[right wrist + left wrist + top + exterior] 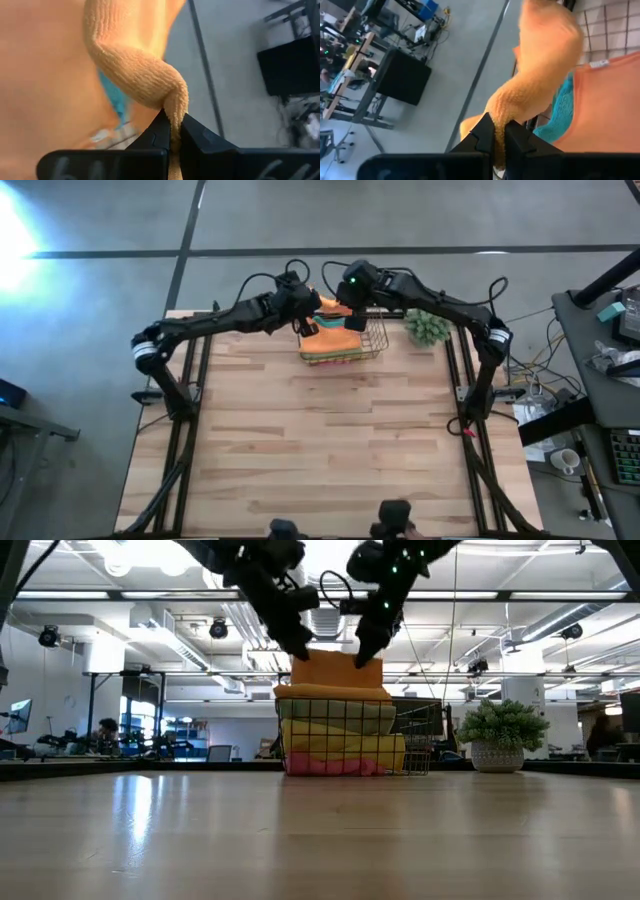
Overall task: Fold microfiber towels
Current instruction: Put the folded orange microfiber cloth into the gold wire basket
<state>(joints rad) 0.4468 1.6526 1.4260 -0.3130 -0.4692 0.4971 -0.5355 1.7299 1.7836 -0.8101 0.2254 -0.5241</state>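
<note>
Overhead, high view: both end effectors meet over the wire basket (345, 340) at the counter's (320, 440) far edge.
Low view: orange towel (335, 670) stretched between them, above the stacked towels (340, 735).
Left wrist view: left end effector (499, 135) clamped on one corner.
Right wrist view: right end effector (170, 131) pinching the other; both equally near.

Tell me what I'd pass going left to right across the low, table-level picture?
Left end effector pinching the orange microfiber towel → right end effector pinching the same towel → small green fuzzy plant in a white pot.
</note>
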